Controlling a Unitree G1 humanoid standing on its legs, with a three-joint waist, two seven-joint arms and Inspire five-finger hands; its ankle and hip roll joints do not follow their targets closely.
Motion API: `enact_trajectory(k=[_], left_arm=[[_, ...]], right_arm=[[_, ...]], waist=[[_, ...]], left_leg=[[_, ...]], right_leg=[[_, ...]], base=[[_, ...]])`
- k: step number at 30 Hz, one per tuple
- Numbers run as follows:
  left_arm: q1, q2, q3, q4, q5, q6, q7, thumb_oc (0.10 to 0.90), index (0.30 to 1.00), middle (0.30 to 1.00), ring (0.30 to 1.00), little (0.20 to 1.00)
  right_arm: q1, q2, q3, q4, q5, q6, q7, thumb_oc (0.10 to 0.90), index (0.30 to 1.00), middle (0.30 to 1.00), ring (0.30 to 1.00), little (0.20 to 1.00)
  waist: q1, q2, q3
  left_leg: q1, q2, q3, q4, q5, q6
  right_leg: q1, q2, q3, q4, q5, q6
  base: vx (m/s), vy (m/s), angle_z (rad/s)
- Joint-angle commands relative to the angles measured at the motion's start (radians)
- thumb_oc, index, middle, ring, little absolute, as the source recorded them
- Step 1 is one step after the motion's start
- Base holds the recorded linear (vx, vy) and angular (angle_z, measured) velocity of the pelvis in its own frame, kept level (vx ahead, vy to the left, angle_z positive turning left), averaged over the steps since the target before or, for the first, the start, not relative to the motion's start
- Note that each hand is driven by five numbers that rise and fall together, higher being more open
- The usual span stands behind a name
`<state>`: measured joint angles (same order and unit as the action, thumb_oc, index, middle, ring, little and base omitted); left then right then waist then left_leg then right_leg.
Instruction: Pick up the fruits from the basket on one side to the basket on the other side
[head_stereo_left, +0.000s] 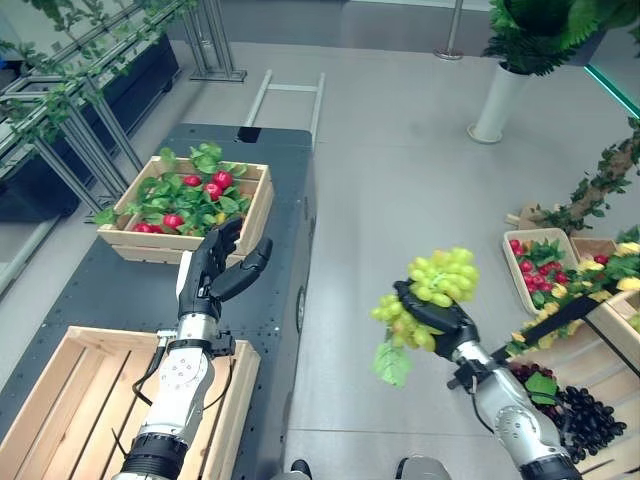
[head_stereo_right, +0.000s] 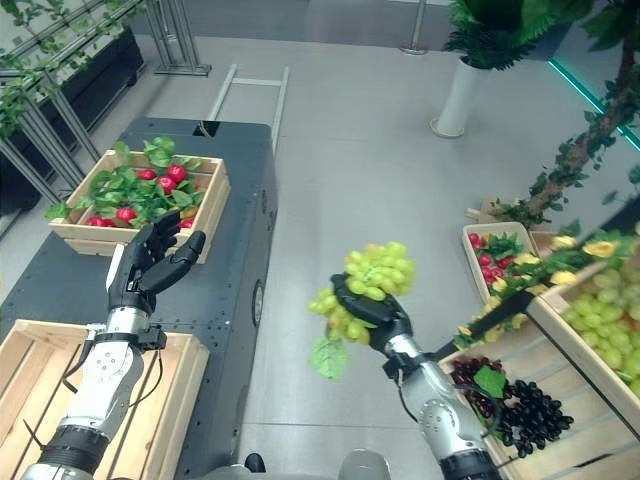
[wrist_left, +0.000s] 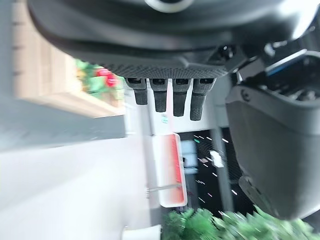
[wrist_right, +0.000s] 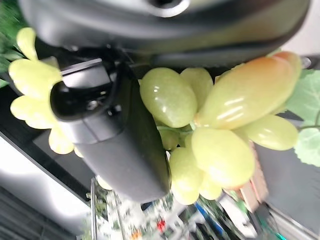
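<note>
My right hand (head_stereo_left: 443, 322) is shut on a bunch of green grapes (head_stereo_left: 437, 283), held in the air above the grey floor between the dark table and the fruit stand. A green leaf (head_stereo_left: 392, 364) hangs from the bunch. In the right wrist view the grapes (wrist_right: 220, 120) press against the thumb (wrist_right: 112, 135). My left hand (head_stereo_left: 215, 265) is open, fingers straight, raised over the dark table (head_stereo_left: 120, 290) between the two crates. The near wooden crate (head_stereo_left: 60, 390) is bare inside. The far crate (head_stereo_left: 190, 200) holds red fruits among green leaves.
At the right a wooden stand (head_stereo_left: 585, 350) carries black grapes (head_stereo_left: 585, 420), green grapes (head_stereo_right: 610, 320) and a small box of red fruits (head_stereo_left: 540, 265). A white planter (head_stereo_left: 500, 100) stands behind on the floor. Metal racks (head_stereo_left: 70, 140) with vines line the left.
</note>
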<state>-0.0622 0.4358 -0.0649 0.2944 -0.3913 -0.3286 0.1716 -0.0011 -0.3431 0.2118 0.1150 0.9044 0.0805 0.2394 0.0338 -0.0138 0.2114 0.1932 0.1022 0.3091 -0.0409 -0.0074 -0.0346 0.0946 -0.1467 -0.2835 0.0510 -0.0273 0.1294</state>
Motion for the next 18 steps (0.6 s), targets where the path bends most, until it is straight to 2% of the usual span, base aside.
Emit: enact_trajectory(k=[1, 3, 5, 7, 11, 15, 18], left_arm=[[-0.078, 0.008, 0.004, -0.085, -0.025, -0.059, 0.047, 0.8, 0.9, 0.9, 0.9, 0.9], [-0.09, -0.016, -0.016, -0.085, -0.011, -0.049, 0.053, 0.8, 0.9, 0.9, 0.9, 0.9], [-0.075, -0.042, -0.033, -0.102, -0.004, -0.024, 0.075, 0.8, 0.9, 0.9, 0.9, 0.9], [-0.058, -0.049, -0.03, -0.105, -0.015, -0.016, 0.074, 0.8, 0.9, 0.9, 0.9, 0.9], [-0.046, -0.061, -0.05, -0.082, -0.033, -0.03, 0.066, 0.8, 0.9, 0.9, 0.9, 0.9], [-0.054, -0.075, -0.091, -0.061, -0.043, -0.003, 0.035, 0.8, 0.9, 0.9, 0.9, 0.9], [-0.055, -0.089, -0.122, -0.023, -0.082, 0.023, 0.015, 0.8, 0.9, 0.9, 0.9, 0.9]], right_arm=[[-0.128, 0.029, -0.041, -0.035, 0.016, -0.066, 0.042, 0.4, 0.3, 0.3, 0.3, 0.3], [-0.118, 0.018, -0.044, -0.032, 0.016, -0.041, 0.057, 0.4, 0.3, 0.3, 0.3, 0.3], [-0.087, 0.005, -0.053, -0.045, 0.003, -0.003, 0.095, 0.4, 0.3, 0.3, 0.3, 0.3], [-0.064, 0.0, -0.057, -0.055, -0.003, 0.007, 0.108, 0.4, 0.3, 0.3, 0.3, 0.3], [-0.007, 0.007, -0.06, -0.068, -0.002, -0.022, 0.143, 0.4, 0.3, 0.3, 0.3, 0.3], [0.015, 0.012, -0.051, -0.083, -0.012, -0.032, 0.164, 0.4, 0.3, 0.3, 0.3, 0.3], [0.023, -0.005, -0.049, -0.091, -0.026, -0.019, 0.208, 0.4, 0.3, 0.3, 0.3, 0.3]], waist=[[-0.035, -0.025, -0.084], [-0.045, -0.027, -0.093], [-0.061, -0.027, -0.102], [-0.069, -0.026, -0.107], [-0.098, -0.027, -0.119], [-0.112, -0.03, -0.12], [-0.127, -0.035, -0.119]], left_leg=[[-0.078, -0.068, -0.015, 0.099, -0.108, 0.049], [-0.072, -0.057, 0.002, 0.073, -0.088, 0.039], [-0.063, -0.057, 0.002, 0.042, -0.077, 0.033], [-0.052, -0.055, 0.005, 0.024, -0.072, 0.032], [-0.02, -0.05, 0.002, -0.046, -0.046, 0.031], [-0.028, -0.043, -0.018, -0.046, -0.048, 0.028], [-0.029, -0.032, -0.005, -0.046, -0.035, 0.033]], right_leg=[[0.084, 0.003, 0.039, -0.059, -0.016, -0.038], [0.093, 0.006, 0.023, -0.086, -0.008, -0.038], [0.096, 0.017, 0.036, -0.122, 0.004, -0.041], [0.093, 0.021, 0.034, -0.13, 0.01, -0.042], [0.078, 0.034, 0.047, -0.119, 0.01, -0.046], [0.072, 0.045, 0.054, -0.114, 0.008, -0.048], [0.047, 0.07, 0.075, -0.076, -0.009, -0.068]], base=[[-0.07, -0.157, -0.35], [-0.03, -0.076, -0.11], [-0.01, -0.057, -0.18], [-0.01, -0.043, -0.17], [-0.03, -0.088, -0.08], [-0.05, -0.121, -0.03], [-0.06, -0.168, -0.06]])
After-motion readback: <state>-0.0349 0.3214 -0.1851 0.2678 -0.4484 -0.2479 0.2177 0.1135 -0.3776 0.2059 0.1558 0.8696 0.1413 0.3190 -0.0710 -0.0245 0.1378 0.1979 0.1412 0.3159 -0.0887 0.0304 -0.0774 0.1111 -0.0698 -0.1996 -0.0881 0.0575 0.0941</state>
